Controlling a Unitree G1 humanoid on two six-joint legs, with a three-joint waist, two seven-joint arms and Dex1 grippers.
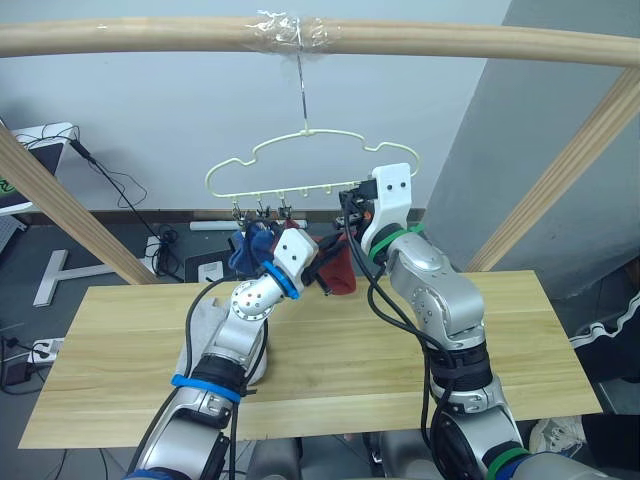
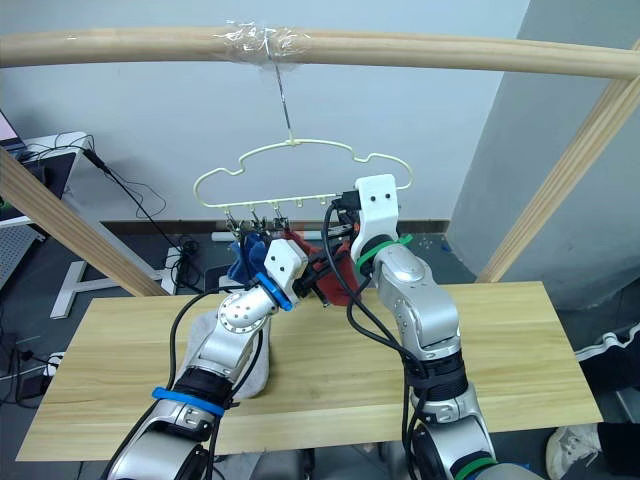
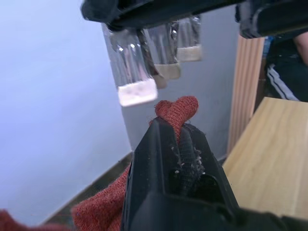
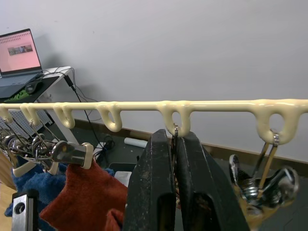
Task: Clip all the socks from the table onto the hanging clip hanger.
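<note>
left gripper raised, pinching red sock

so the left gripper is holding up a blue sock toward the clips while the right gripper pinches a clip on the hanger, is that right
Not quite. The sock in the left gripper is a rust red sock, not a blue one; the left wrist view shows it. The rest holds: it is held up toward the clips, and the right gripper pinches a clip on the clip hanger.

It looked like a lab or test room, with a taped-up wooden pole frame, loose floor cables and a laptop on a side desk.
</note>
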